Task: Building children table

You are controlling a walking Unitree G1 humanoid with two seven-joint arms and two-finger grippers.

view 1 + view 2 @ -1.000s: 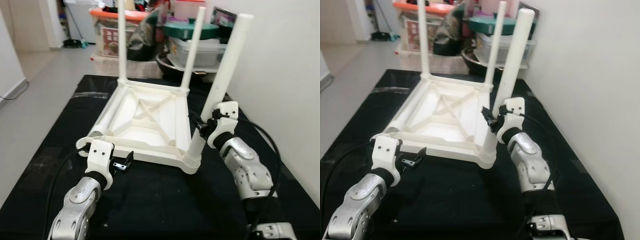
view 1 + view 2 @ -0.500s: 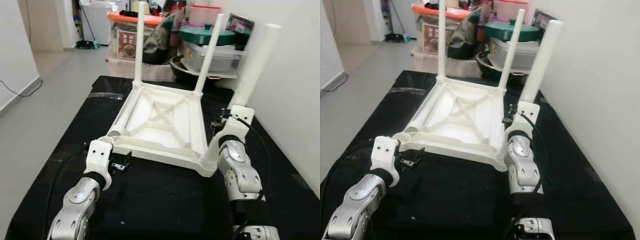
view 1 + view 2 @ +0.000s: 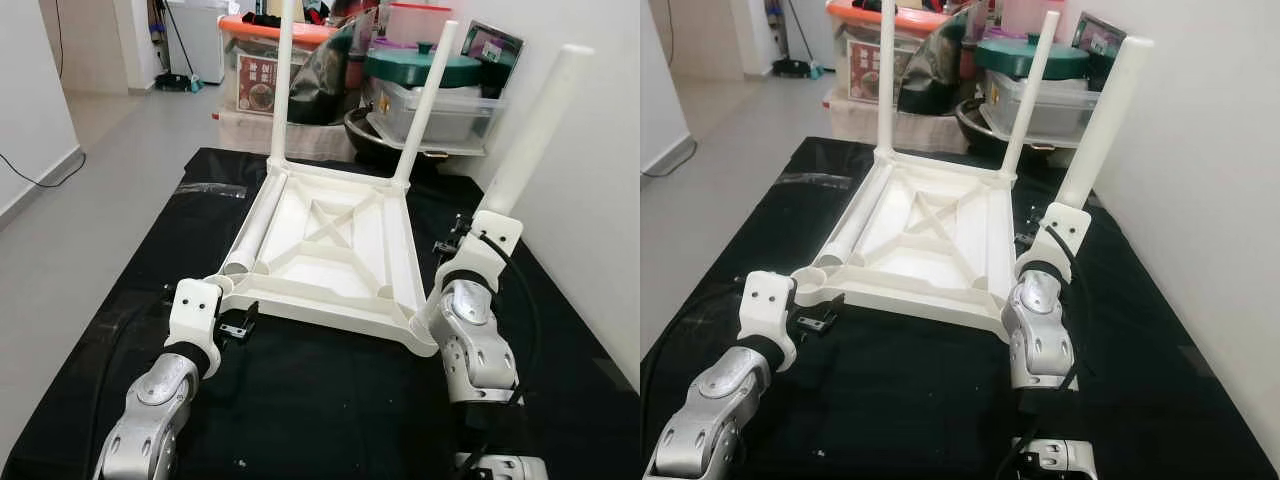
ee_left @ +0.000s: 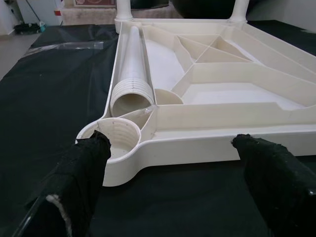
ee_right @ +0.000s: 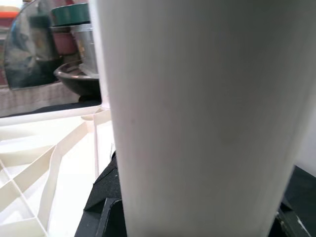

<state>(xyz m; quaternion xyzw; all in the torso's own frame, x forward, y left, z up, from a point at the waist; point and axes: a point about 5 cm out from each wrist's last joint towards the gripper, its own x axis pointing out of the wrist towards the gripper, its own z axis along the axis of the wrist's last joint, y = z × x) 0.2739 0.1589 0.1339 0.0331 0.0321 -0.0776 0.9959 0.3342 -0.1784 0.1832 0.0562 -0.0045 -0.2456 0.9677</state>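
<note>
Now my right claw (image 3: 462, 238) clamps the third leg (image 3: 530, 135) in its socket, left claw (image 4: 173, 163) apart; next, I'd say, the loose leg (image 3: 254, 222).

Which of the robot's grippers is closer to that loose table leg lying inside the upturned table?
Left. The left gripper sits just before the lying leg's open end; the right gripper is across the table.

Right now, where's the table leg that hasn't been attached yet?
The loose leg lies flat inside the upturned tabletop, along its left edge, its ribbed open end beside the empty near-left corner socket, just ahead of the left gripper.
</note>
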